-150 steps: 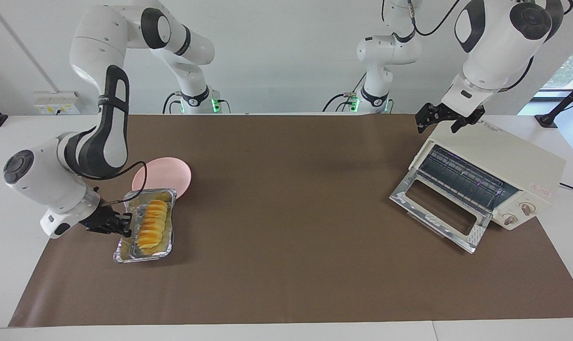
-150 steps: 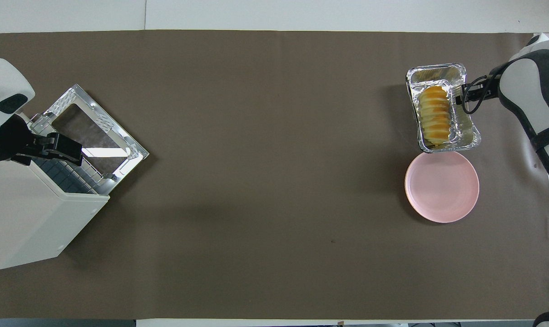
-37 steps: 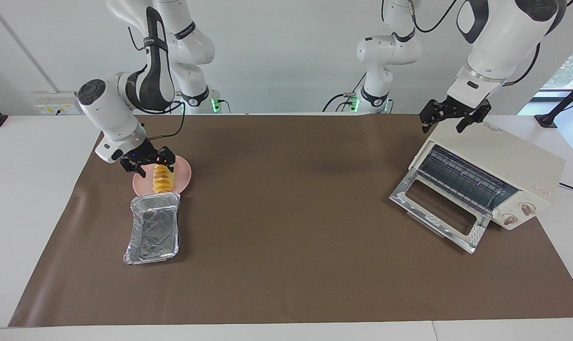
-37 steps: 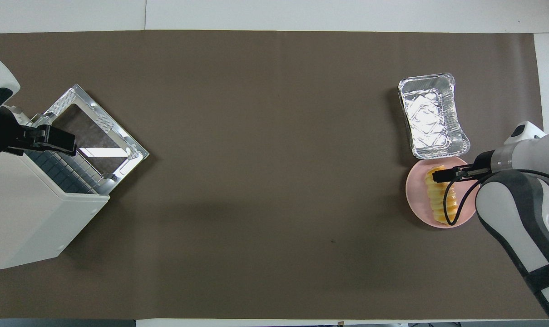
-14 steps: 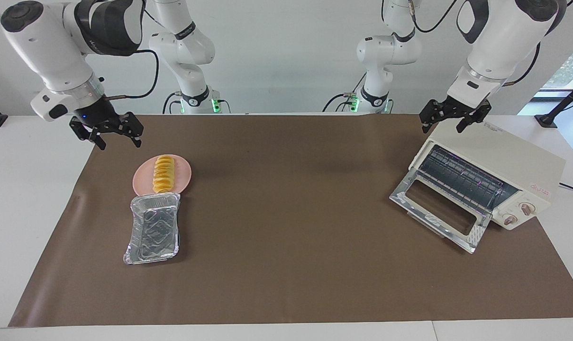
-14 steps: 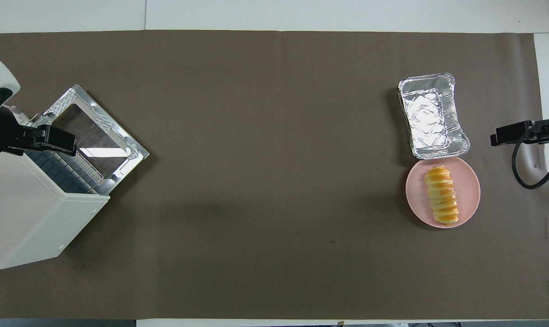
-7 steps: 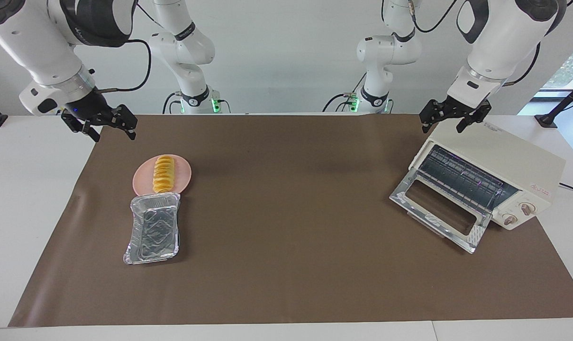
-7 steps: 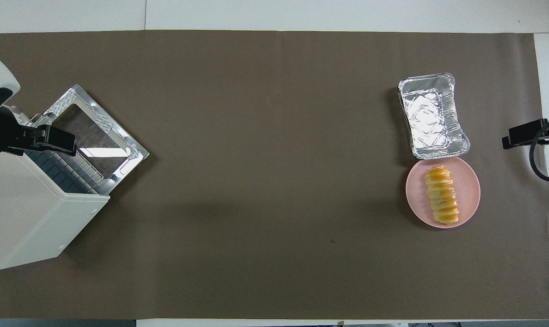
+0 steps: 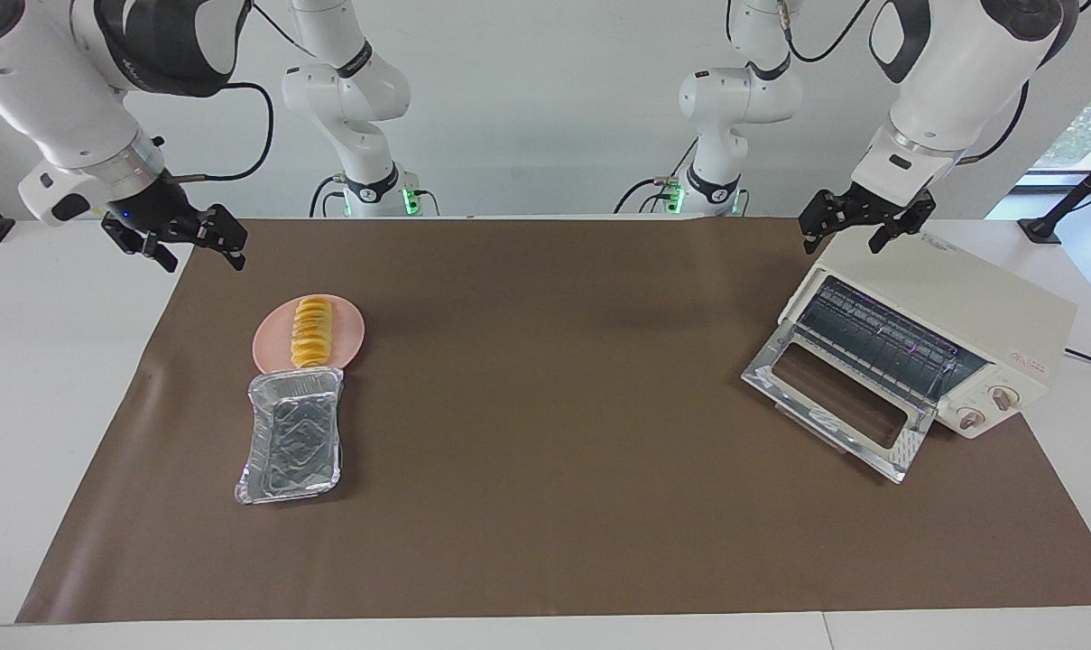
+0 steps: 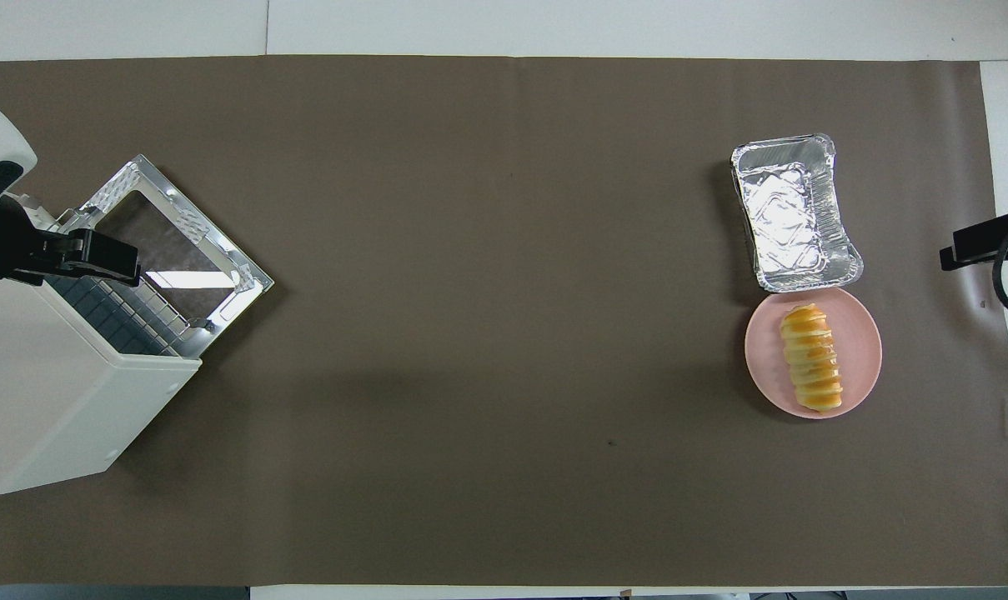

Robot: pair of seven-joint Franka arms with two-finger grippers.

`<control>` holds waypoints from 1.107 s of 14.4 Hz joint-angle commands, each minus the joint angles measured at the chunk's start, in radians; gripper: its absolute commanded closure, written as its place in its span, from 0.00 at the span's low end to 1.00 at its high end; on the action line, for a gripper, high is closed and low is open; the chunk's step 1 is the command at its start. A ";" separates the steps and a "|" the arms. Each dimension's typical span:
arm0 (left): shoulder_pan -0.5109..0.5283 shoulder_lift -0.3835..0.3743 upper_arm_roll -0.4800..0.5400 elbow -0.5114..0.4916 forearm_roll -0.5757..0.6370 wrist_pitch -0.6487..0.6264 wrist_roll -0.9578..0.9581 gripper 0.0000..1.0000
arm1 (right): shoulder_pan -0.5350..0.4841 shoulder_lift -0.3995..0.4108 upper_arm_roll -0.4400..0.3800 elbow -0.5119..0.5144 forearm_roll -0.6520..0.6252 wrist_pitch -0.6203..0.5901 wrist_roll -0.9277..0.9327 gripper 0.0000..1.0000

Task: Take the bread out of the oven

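Bread on the plate, oven door open

The bread point(image 9: 310, 331) lies on the pink plate point(image 9: 348, 332), beside the empty foil tray point(image 9: 294, 437). The oven point(image 9: 942, 338) stands at the left arm's end of the surface. The left end effector point(image 9: 861, 235) hangs spread over the oven. The right end effector point(image 9: 198, 253) hangs spread over the brown mat's point(image 9: 545, 433) edge, holding nothing.

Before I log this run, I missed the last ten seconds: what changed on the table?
The golden ridged bread loaf left the crinkled silver foil tray and now lies on the round pink plate. The right gripper, which carried it, has let go and risen, open, over the mat's edge. The cream toaster oven, door down, and the open left gripper over it stayed put.
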 commanded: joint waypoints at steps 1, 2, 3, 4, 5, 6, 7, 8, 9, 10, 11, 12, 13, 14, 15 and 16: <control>0.020 -0.008 -0.010 -0.001 -0.008 0.001 0.011 0.00 | -0.076 0.010 0.070 0.025 -0.021 -0.026 0.017 0.00; 0.020 -0.008 -0.010 -0.001 -0.008 -0.001 0.011 0.00 | -0.107 0.009 0.098 0.025 -0.021 -0.026 0.017 0.00; 0.020 -0.008 -0.010 -0.001 -0.008 0.001 0.011 0.00 | -0.108 0.010 0.101 0.025 -0.027 -0.026 0.015 0.00; 0.020 -0.008 -0.010 -0.001 -0.008 0.001 0.011 0.00 | -0.107 0.012 0.101 0.027 -0.038 -0.021 0.014 0.00; 0.020 -0.008 -0.010 -0.001 -0.008 0.001 0.011 0.00 | -0.105 0.012 0.101 0.028 -0.047 -0.012 0.014 0.00; 0.020 -0.008 -0.010 -0.001 -0.008 -0.001 0.011 0.00 | -0.105 0.014 0.104 0.028 -0.048 -0.007 0.014 0.00; 0.020 -0.008 -0.010 -0.001 -0.008 0.001 0.011 0.00 | -0.102 0.014 0.105 0.028 -0.048 -0.007 0.014 0.00; 0.020 -0.009 -0.010 -0.001 -0.008 -0.001 0.011 0.00 | -0.098 0.012 0.107 0.028 -0.047 -0.007 0.014 0.00; 0.020 -0.009 -0.010 -0.001 -0.008 0.001 0.011 0.00 | -0.095 0.012 0.116 0.028 -0.047 -0.009 0.014 0.00; 0.020 -0.008 -0.010 -0.001 -0.008 0.001 0.011 0.00 | -0.095 0.012 0.122 0.028 -0.047 -0.010 0.014 0.00; 0.020 -0.008 -0.010 -0.001 -0.008 0.001 0.011 0.00 | -0.095 0.012 0.124 0.028 -0.047 -0.010 0.014 0.00; 0.020 -0.008 -0.010 -0.001 -0.008 0.001 0.011 0.00 | -0.095 0.010 0.127 0.028 -0.047 -0.016 0.014 0.00; 0.020 -0.008 -0.010 -0.001 -0.008 -0.001 0.011 0.00 | -0.095 0.010 0.128 0.027 -0.047 -0.018 0.014 0.00; 0.020 -0.008 -0.010 -0.001 -0.008 0.001 0.011 0.00 | -0.095 0.010 0.135 0.027 -0.047 -0.019 0.015 0.00; 0.020 -0.008 -0.010 -0.001 -0.008 -0.001 0.011 0.00 | -0.095 0.009 0.136 0.027 -0.047 -0.020 0.015 0.00; 0.020 -0.008 -0.010 -0.001 -0.008 0.001 0.011 0.00 | -0.095 0.009 0.136 0.027 -0.047 -0.021 0.015 0.00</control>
